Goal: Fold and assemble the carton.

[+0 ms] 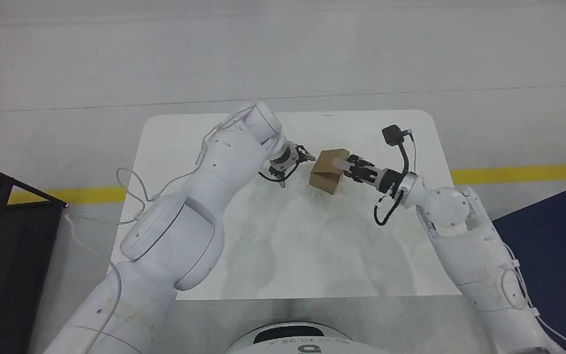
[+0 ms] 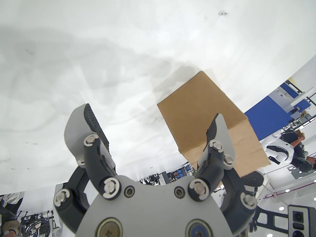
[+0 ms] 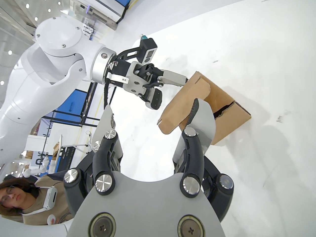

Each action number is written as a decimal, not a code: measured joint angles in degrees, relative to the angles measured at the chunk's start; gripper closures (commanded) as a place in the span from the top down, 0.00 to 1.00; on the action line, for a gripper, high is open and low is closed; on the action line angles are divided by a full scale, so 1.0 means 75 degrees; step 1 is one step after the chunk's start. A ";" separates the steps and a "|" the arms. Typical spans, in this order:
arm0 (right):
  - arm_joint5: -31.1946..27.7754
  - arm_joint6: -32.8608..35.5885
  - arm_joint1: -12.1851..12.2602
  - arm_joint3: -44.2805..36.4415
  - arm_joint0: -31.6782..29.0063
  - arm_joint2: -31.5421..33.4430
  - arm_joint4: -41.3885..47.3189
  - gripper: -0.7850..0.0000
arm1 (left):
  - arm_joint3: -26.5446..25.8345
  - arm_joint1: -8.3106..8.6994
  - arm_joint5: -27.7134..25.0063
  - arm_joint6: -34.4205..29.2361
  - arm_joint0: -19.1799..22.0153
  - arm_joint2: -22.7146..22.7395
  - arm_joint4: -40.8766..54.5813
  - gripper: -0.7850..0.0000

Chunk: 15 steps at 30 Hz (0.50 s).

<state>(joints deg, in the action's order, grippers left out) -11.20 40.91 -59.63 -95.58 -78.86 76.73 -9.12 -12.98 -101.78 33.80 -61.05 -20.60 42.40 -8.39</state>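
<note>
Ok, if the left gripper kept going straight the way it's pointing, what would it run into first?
The carton. The open left gripper points at its near wall, with one finger right at that wall; contact is unclear. The other finger looks set to pass beside it over the table.

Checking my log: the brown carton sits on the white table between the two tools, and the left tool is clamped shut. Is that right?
Not quite. The left tool is wide open, not shut, as the left wrist view shows. The brown carton does sit on the white table between it and the right tool.
</note>
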 measured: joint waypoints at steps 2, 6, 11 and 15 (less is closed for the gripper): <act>0.0182 -0.0016 -0.0004 -0.0175 -0.0011 -0.0099 -0.0247 0.68 | -0.0013 -0.0045 -0.0009 -0.0029 -0.0043 -0.0047 -0.0058 1.00; 0.0613 -0.0058 -0.0031 -0.0288 0.0137 -0.0347 -0.0679 0.62 | 0.0016 -0.0109 -0.0080 -0.0066 -0.0058 -0.0073 -0.0080 1.00; 0.0990 -0.0100 -0.0086 -0.0211 0.0409 -0.0657 -0.0921 0.56 | 0.0133 -0.0137 -0.0232 -0.0049 -0.0002 -0.0017 -0.0011 1.00; 0.1158 -0.0183 -0.0125 -0.0084 0.0584 -0.0811 -0.0973 0.48 | 0.0208 -0.0142 -0.0301 -0.0050 0.0024 0.0011 -0.0005 1.00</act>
<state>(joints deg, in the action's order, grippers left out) -2.51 39.53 -60.57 -96.21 -74.48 70.64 -16.42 -11.41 -102.84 31.54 -61.42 -20.42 42.48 -8.43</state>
